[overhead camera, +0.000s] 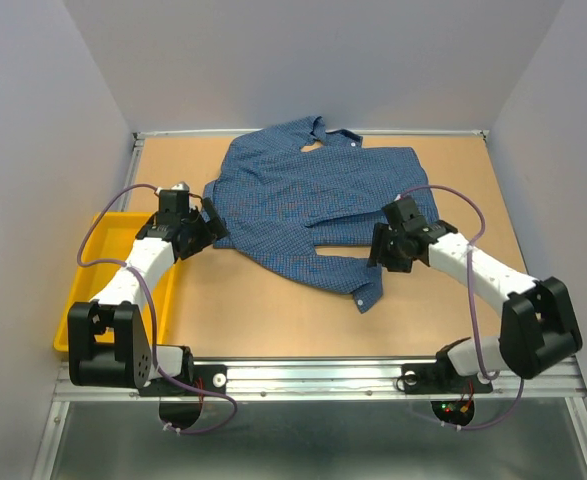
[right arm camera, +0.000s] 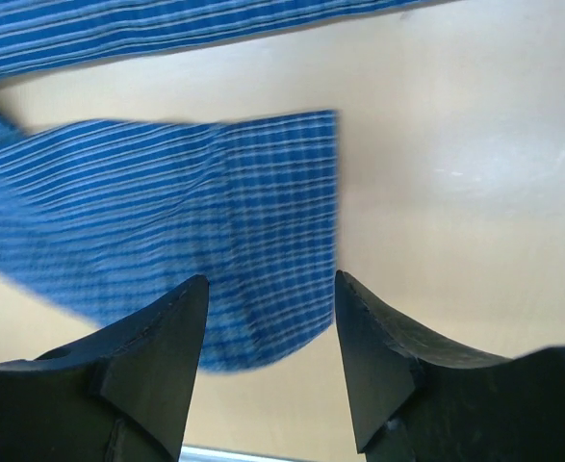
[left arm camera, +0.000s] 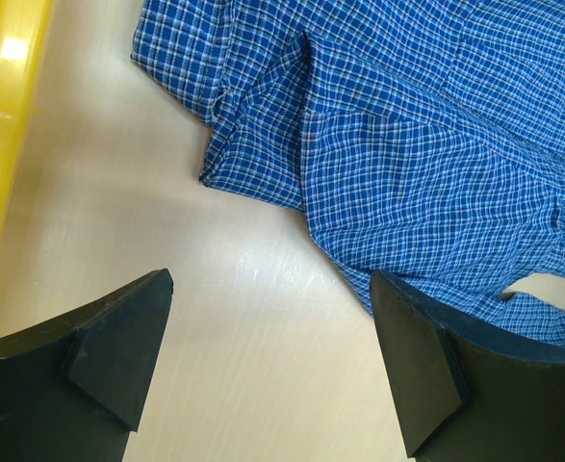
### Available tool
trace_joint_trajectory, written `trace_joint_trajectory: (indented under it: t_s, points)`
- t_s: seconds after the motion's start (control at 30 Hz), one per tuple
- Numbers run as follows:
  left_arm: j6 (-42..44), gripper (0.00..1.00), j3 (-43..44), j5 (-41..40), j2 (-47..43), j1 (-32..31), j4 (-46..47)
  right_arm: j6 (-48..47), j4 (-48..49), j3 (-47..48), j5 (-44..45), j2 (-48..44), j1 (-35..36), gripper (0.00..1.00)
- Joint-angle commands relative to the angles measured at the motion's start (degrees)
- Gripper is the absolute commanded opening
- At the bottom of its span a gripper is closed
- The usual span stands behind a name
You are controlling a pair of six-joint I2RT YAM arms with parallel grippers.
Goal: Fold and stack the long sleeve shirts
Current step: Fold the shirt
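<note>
Blue checked shirt (overhead camera: 303, 205) lay spread on table (overhead camera: 273, 310), collar left | left gripper (left arm camera: 272, 318) gaped wide beside its left edge | right gripper (right arm camera: 270, 289) straddled sleeve cuff (right arm camera: 272, 192), jaws half apart | judged: pinch cuff squarely, lift low, fold across.

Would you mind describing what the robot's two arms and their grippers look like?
Both the left arm and the right arm have white links between black, blocky joints, and a thin purplish cable loops along each. The left gripper and the right gripper each have two matte black, wedge-shaped fingers. No markings are visible.
</note>
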Motion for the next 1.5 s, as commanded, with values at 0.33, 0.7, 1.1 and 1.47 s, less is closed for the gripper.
trace_joint_trajectory:
  t_s: [0.33, 0.7, 1.1, 1.47]
  points:
    - [1.2, 0.96, -1.4, -0.3, -1.5, 0.0, 0.8, 1.4, 9.6, 1.3, 10.5, 13.4, -0.3, 0.6]
    - [1.2, 0.96, -1.9, 0.1, -1.2, 0.0, 1.6, -1.3, 14.0, -2.7, 8.1, 19.1, 0.5, 0.54]
    - [1.4, 0.96, -1.9, 0.2, -0.8, 0.0, 1.8, -5.1, 11.7, -1.9, 4.9, 14.0, 0.9, 0.01]
    - [1.9, 0.96, -0.4, 0.2, -0.9, 0.0, 0.7, -14.2, 3.3, 45.2, 9.2, 21.7, 0.9, 0.01]
